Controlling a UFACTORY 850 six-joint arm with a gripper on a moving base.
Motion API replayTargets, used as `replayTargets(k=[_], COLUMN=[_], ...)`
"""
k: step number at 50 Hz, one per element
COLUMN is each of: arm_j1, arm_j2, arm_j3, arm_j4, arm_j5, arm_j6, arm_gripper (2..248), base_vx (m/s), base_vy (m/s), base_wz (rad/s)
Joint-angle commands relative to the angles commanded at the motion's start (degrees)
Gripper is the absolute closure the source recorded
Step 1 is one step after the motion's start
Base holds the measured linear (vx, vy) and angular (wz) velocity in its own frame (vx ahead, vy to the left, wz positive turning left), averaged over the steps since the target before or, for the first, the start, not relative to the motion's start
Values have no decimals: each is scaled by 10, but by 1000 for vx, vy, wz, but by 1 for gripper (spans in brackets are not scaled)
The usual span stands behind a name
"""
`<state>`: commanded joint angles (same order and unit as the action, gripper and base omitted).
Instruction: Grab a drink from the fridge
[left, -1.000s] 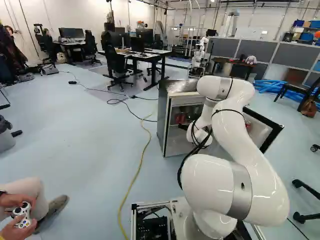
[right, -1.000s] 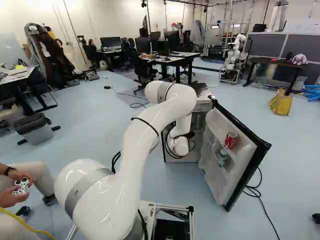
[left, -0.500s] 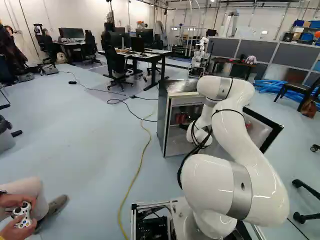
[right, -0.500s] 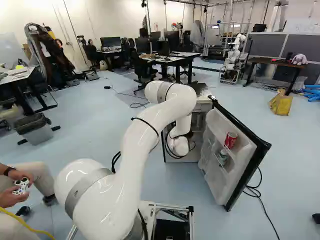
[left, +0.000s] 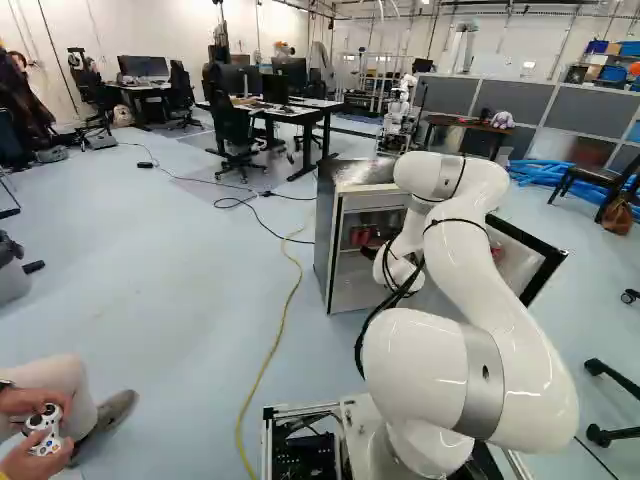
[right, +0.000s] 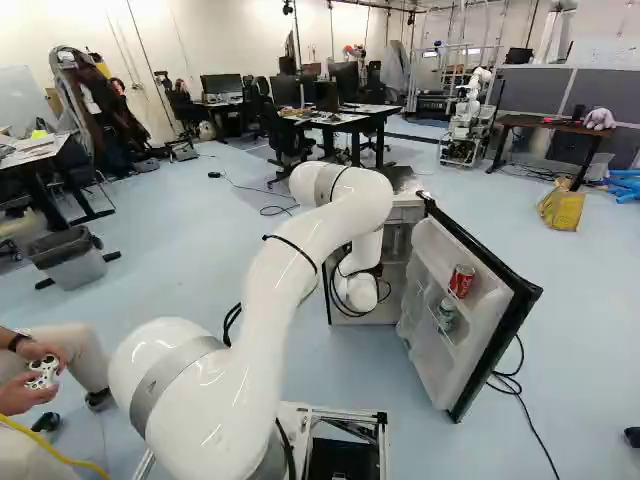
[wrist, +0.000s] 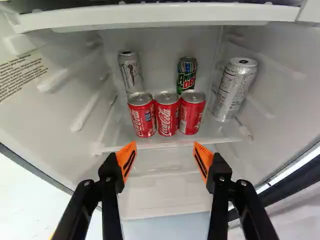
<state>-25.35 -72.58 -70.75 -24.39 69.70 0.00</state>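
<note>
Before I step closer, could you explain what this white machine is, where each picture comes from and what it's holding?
It's a robot arm on a moving base. The two room views come from cameras behind it, left and right. The third comes from its wrist, looking inside a fridge whose door is open. The two black fingers with orange pads are its end effector, open and holding nothing. Ahead, on a shelf, stand three red cans, a pale can and a green can behind them, and a tall silver can beside.
</note>
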Motion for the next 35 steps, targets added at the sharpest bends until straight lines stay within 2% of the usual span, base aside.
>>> replayTargets(k=[35], arm_j1=[0], arm_j2=[0], arm_j3=[0], arm_j4=[0], arm_j5=[0], arm_j6=[0], arm_gripper=[79], base_vx=[0], base_vy=[0], base_wz=[0])
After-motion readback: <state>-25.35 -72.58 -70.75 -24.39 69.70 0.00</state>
